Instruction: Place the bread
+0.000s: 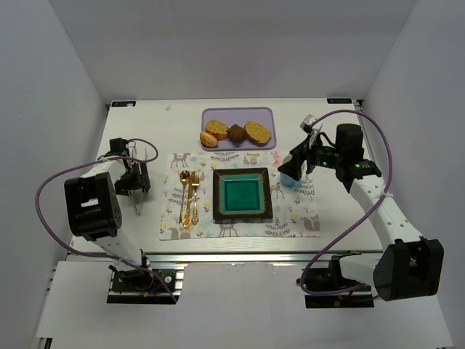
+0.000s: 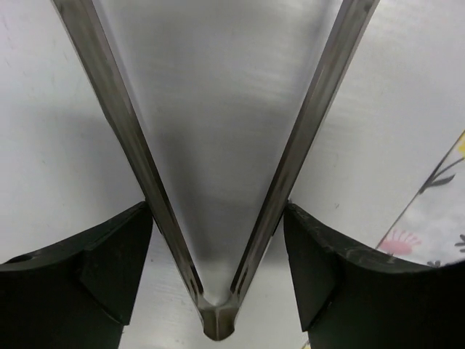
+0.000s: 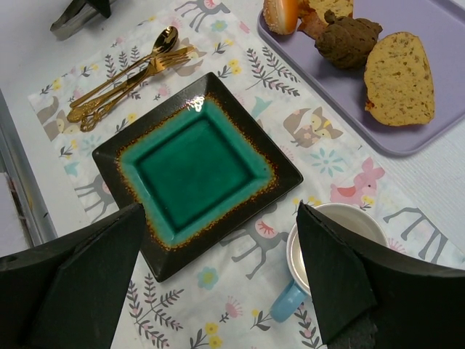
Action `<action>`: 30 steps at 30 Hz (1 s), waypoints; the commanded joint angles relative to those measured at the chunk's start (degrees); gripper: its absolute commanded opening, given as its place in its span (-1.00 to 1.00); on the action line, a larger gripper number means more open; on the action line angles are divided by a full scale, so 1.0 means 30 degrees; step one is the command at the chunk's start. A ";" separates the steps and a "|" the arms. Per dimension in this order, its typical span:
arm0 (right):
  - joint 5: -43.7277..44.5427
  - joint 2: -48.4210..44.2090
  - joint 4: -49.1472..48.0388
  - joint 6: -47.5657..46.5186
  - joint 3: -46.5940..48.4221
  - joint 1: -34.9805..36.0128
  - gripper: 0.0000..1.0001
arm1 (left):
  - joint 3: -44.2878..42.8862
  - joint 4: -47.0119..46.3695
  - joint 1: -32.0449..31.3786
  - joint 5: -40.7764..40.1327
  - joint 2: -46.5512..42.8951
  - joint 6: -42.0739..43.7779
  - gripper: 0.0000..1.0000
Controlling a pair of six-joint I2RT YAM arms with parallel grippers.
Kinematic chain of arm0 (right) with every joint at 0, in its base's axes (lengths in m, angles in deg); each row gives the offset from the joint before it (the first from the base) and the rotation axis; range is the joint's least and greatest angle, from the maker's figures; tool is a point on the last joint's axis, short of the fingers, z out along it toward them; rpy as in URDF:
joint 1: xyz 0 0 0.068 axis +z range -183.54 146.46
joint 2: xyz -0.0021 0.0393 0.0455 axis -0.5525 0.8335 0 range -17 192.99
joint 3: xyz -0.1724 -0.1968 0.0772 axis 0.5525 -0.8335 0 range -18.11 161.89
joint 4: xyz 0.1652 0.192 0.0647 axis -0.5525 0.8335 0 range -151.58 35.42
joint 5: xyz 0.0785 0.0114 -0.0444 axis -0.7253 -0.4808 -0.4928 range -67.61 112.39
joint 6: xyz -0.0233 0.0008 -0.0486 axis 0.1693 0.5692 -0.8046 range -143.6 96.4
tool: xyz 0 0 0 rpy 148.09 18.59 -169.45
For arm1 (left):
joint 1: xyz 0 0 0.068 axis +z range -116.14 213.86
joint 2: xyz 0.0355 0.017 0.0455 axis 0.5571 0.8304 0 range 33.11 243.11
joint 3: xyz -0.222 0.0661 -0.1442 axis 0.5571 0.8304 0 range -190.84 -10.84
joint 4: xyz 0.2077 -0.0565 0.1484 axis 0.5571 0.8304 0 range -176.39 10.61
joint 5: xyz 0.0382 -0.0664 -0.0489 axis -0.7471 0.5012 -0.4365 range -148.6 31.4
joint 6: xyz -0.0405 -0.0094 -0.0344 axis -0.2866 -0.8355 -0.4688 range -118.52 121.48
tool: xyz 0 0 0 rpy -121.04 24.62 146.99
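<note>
Several pieces of bread (image 1: 257,131) lie on a purple tray (image 1: 232,116) at the back centre. The right wrist view shows a yellow slice (image 3: 398,76), a brown muffin (image 3: 347,40) and a bun (image 3: 280,14). An empty green square plate (image 1: 243,196) sits on the patterned placemat (image 1: 240,229); it also shows in the right wrist view (image 3: 196,163). My left gripper (image 1: 134,178) is open at the table's left and straddles metal tongs (image 2: 120,116) near their hinge. The tongs are spread wide. My right gripper (image 1: 290,169) is open and empty, hovering between the plate and a cup.
A light-blue cup with a white inside (image 3: 356,222) stands on the placemat right of the plate, under my right finger. Gold cutlery (image 1: 189,196) lies on the placemat left of the plate. The table's near edge has a metal rail.
</note>
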 commanded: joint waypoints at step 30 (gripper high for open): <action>-0.0383 -0.0526 -0.0597 -0.0096 0.0371 -0.0156 0.79 | -0.4512 -0.2274 -0.3248 1.2404 -0.4067 -1.1166 -0.11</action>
